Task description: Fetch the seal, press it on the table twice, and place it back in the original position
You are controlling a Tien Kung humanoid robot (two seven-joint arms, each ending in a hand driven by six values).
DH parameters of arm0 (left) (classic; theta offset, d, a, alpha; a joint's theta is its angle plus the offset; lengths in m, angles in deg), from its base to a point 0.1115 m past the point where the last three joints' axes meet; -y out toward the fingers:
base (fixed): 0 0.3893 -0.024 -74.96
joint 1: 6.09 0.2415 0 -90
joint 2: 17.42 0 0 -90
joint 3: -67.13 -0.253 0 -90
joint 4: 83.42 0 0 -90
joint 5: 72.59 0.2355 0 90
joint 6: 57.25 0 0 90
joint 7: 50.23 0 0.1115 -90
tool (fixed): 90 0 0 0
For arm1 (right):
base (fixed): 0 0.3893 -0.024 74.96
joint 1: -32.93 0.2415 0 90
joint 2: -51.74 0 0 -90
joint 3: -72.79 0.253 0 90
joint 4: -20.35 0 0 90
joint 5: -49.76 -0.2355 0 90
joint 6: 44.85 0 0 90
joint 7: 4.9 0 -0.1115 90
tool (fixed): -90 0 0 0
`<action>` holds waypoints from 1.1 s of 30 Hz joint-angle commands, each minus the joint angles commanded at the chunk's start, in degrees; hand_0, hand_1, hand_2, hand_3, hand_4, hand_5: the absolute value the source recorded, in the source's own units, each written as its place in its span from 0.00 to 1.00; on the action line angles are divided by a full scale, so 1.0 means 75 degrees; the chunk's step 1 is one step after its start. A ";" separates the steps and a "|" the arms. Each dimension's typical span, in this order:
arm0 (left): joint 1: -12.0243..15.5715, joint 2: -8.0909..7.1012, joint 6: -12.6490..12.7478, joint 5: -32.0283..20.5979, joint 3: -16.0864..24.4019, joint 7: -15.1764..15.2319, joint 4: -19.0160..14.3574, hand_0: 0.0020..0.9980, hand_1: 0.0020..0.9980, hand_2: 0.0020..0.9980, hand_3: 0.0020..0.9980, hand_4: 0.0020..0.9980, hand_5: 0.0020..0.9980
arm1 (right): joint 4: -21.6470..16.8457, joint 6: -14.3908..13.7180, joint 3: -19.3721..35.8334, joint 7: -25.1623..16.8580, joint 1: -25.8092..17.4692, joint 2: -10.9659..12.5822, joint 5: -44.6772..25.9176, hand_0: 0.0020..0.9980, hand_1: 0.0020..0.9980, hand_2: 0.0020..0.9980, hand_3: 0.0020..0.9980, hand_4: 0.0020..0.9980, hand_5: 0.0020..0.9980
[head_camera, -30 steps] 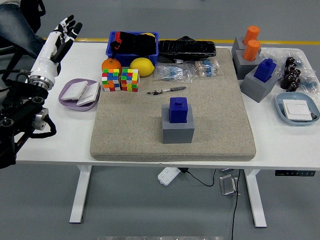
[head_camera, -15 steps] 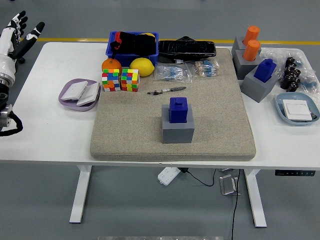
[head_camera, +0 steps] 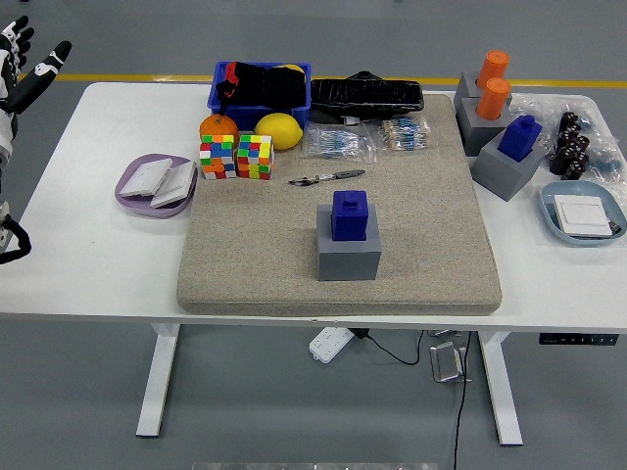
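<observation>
On the white counter [head_camera: 108,264] lies a grey-beige felt mat [head_camera: 431,235]. Near the mat's middle stands a grey block holder [head_camera: 349,255] with the blue square seal [head_camera: 349,214] seated upright in its top, nothing touching it. Just beyond lies a black pen [head_camera: 328,177]. Left of the mat sits a lilac dish [head_camera: 132,192]. Farther back are two multicoloured puzzle cubes [head_camera: 236,157] and a yellow lemon [head_camera: 278,130]. At the far left edge, off the counter, the left robot hand [head_camera: 22,67] has its fingers spread, holding nothing.

Seal [head_camera: 349,214] on its block [head_camera: 349,256] mid-mat [head_camera: 421,245], pen [head_camera: 326,178] behind, cubes [head_camera: 236,157] far left.
</observation>
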 joint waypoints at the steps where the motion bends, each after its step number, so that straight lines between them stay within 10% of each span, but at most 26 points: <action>1: -0.0003 -0.0020 0.0000 0.0000 0.0033 0.0001 -0.0013 0.97 0.98 0.94 0.99 0.91 0.63 | -0.0001 -0.0001 -0.0011 -0.0001 0.0018 0.0007 -0.0002 0.92 0.78 0.78 0.78 0.95 0.63; 33: -0.0094 -0.0245 -0.0006 0.0046 0.0076 0.0039 -0.0154 0.96 0.97 0.94 0.98 0.90 0.59 | -0.0037 -0.0011 -0.0185 0.0013 0.0103 0.0166 -0.0039 0.92 0.78 0.78 0.78 0.94 0.63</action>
